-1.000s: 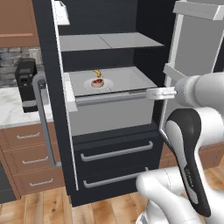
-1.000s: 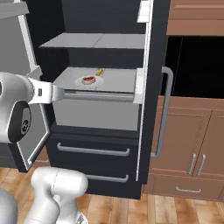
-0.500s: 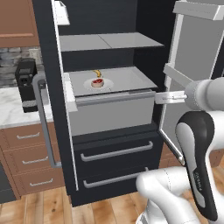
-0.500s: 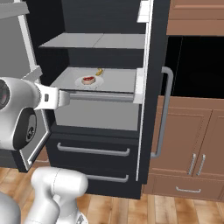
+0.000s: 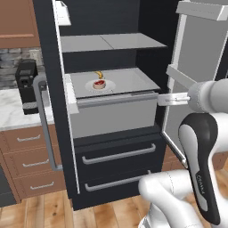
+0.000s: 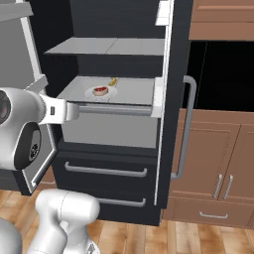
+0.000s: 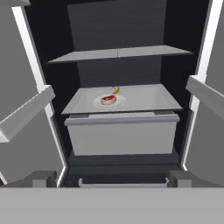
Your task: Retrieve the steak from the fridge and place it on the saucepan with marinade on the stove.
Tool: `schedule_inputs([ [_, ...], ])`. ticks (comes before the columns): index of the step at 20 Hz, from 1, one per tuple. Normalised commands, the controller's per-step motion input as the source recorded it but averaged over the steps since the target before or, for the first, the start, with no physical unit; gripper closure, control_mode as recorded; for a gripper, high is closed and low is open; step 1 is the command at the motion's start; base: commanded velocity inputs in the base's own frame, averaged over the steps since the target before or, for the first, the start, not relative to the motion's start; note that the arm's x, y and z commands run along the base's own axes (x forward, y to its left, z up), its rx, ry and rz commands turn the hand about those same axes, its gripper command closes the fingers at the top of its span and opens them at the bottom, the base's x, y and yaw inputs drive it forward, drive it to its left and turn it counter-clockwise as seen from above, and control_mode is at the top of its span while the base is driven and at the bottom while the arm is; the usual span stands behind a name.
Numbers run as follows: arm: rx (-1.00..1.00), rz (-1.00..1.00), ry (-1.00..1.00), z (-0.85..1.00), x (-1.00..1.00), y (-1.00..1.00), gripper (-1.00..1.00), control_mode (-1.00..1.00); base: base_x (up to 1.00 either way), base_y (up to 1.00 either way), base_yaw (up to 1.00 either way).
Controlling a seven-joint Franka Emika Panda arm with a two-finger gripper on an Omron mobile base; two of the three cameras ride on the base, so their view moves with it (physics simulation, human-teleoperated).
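Note:
The black fridge (image 5: 116,153) stands with both doors swung open. On its middle grey shelf (image 5: 133,80) the steak (image 5: 99,83) (image 6: 100,90) (image 7: 108,99) lies on a small white plate (image 7: 120,103). It is a little red piece with pale marbling. My gripper (image 7: 112,179) (image 5: 161,99) (image 6: 79,112) hovers in front of the shelf's drawer face, pointing into the fridge. Its fingers are spread wide, nothing is between them, and it is well short of the steak. The saucepan, the marinade and the stove are out of view.
A small yellow item (image 7: 116,89) sits just behind the plate. The open doors (image 5: 196,53) (image 6: 171,99) flank my hand on both sides, with door bins jutting inward. A black coffee machine (image 5: 26,84) stands on the marble counter at left. Wooden cabinets (image 6: 218,158) lie to the right.
My hand has sunk slightly and edged to the right over the last second, and the elbow has dropped. The jaws stayed open. The steak has not moved.

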Motion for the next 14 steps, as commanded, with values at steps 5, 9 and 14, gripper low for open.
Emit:
schedule_inputs([
  [5, 0.00, 0.00, 0.00, 0.00, 0.00, 0.00, -1.00, 1.00, 0.06, 0.00, 0.00],
  [9, 0.00, 0.00, 0.00, 0.00, 0.00, 0.00, -1.00, 1.00, 0.39, 0.00, 0.00],
  [14, 0.00, 0.00, 0.00, 0.00, 0.00, 0.00, -1.00, 1.00, 0.79, 0.00, 0.00],
])
